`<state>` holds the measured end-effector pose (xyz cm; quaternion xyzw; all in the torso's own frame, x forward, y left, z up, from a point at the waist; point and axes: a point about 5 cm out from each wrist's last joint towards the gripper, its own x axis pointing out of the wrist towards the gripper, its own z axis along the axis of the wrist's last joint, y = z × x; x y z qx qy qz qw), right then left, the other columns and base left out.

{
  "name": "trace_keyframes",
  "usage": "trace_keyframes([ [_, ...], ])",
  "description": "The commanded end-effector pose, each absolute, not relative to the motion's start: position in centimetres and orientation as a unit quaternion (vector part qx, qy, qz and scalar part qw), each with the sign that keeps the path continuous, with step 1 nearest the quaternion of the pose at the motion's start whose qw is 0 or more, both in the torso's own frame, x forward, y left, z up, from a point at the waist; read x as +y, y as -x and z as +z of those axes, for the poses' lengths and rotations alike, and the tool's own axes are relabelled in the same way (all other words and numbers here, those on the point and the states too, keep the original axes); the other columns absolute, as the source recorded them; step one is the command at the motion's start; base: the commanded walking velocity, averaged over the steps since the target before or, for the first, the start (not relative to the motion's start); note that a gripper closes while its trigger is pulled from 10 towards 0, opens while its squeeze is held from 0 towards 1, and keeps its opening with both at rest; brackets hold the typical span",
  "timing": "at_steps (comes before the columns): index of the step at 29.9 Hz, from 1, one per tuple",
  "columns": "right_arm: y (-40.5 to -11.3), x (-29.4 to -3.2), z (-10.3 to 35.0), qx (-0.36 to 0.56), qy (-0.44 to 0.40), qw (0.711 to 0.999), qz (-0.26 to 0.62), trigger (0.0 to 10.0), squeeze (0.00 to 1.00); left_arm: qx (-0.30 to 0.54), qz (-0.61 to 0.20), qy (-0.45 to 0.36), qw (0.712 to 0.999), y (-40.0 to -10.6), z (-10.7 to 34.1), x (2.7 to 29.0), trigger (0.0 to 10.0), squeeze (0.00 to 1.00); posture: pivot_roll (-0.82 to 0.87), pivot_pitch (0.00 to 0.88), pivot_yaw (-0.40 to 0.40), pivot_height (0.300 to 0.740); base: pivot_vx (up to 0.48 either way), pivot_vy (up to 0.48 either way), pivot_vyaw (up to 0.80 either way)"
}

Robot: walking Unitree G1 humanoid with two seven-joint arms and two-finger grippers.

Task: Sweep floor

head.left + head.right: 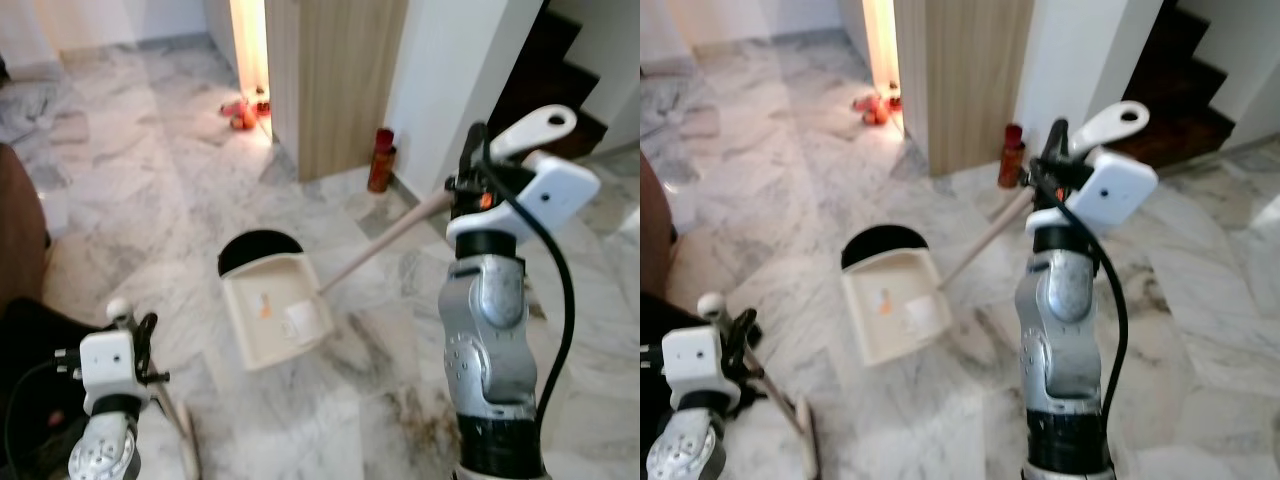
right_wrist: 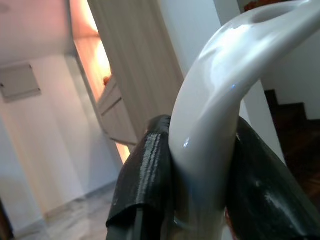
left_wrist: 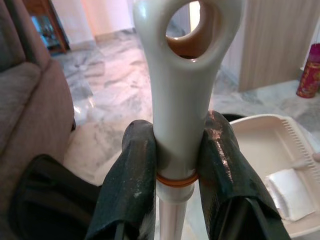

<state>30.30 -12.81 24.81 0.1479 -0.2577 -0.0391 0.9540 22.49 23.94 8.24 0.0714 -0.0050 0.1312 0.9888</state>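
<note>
A cream dustpan (image 1: 262,295) lies on the marble floor, with a white scrap (image 1: 298,320) and an orange speck in its tray. Its long wooden pole (image 1: 385,240) slants up to a white looped grip (image 1: 535,130). My right gripper (image 1: 475,165) is shut on that grip, and its black fingers (image 2: 145,175) clamp it from both sides. At the lower left, my left gripper (image 1: 135,330) is shut on the cream broom handle (image 3: 180,100), just below its hanging loop. The broom's shaft (image 1: 180,425) runs down toward the floor; its head is partly in view.
A wooden panel (image 1: 340,80) and a white wall corner stand behind the dustpan, with a red canister (image 1: 381,160) at their foot. Small red items (image 1: 240,112) lie by the lit doorway. Dark stairs (image 1: 560,70) rise at the right. A brown sofa (image 3: 30,100) stands at my left.
</note>
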Motion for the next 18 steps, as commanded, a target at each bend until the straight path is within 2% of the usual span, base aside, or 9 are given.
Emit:
trace_keyframes([
  [1,-29.77,-13.36,26.11,-0.292,-0.147,0.944,-0.046,10.0,0.00,-0.024,0.129,-0.078,0.988,-22.64,9.08,23.75,10.0,0.00,0.05,0.068,-0.019,0.740,0.345,0.000,0.00],
  [5,-29.81,-13.25,26.00,-0.287,-0.152,0.945,-0.041,10.0,0.00,-0.024,0.129,-0.076,0.988,-22.63,9.04,23.61,10.0,0.00,0.06,0.067,-0.023,0.740,0.346,0.000,0.53],
  [18,-30.02,-12.93,25.54,-0.271,-0.172,0.947,-0.029,10.0,0.00,-0.024,0.133,-0.071,0.988,-22.51,8.97,23.30,10.0,0.00,0.06,0.071,-0.030,0.740,0.347,0.000,0.00],
])
